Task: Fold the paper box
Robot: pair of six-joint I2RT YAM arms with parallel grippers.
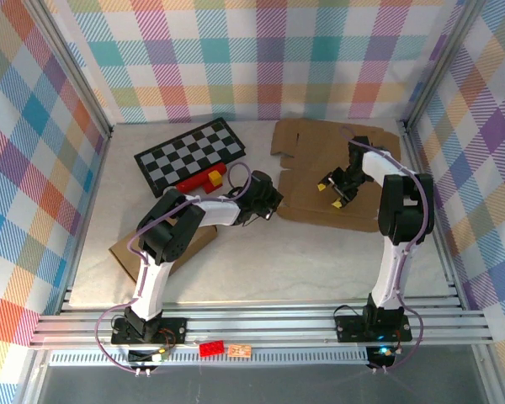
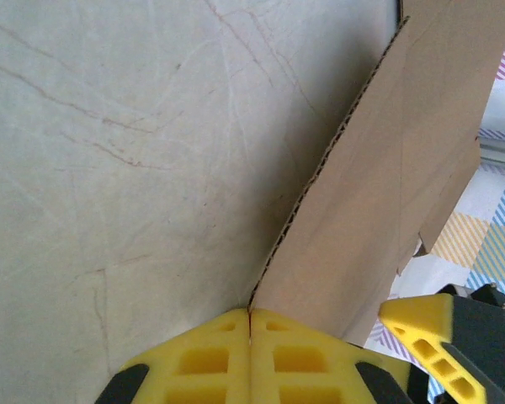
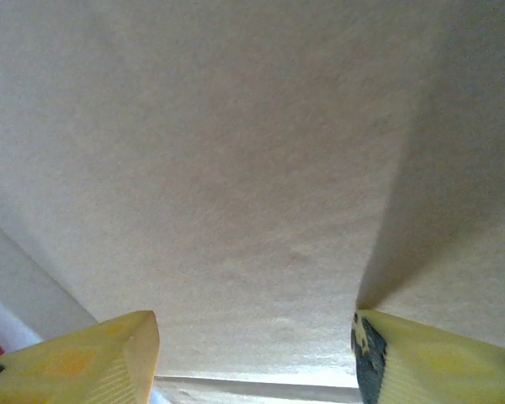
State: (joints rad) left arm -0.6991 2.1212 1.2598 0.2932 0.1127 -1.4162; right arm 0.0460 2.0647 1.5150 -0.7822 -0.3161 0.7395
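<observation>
**Top view.** Cardboard box (image 1: 337, 168) lying unfolded and flat on the far right part of the table (image 1: 278, 261), with cut flaps along its far edge. Left gripper (image 1: 273, 204) right at the near-left edge of the box and touching it. Fingers too small here to judge as apart or together. Right gripper (image 1: 335, 189) over the middle of the box, yellow tips close above the sheet. Contact impossible to judge. Part of the box hidden under the right arm. Left of the box, a checkerboard (image 1: 189, 153), and just beside its near edge a red block (image 1: 204, 178) with a yellow part. Nearer on the left, a second cardboard piece (image 1: 128, 251), mostly covered by the left arm.

**Left wrist view.** Both yellow fingers (image 2: 202, 362) pressed together with only a thin seam between, the corrugated edge of the box (image 2: 379, 219) in line with that seam. Box sheet rising tilted on the right, pale scratched table on the left. In the lower right corner, one yellow fingertip (image 2: 421, 324) of the right gripper, just beside the box and cut off by the frame.

**Right wrist view.** Fingers (image 3: 76, 362) held wide apart, one in each lower corner, gripping nothing. Box surface (image 3: 236, 168) very near ahead, plain and blurred, with a soft shadow on the right. Not all edges of the box cut off. At the lower left, a pale strip and a small red spot, too blurred to name.
</observation>
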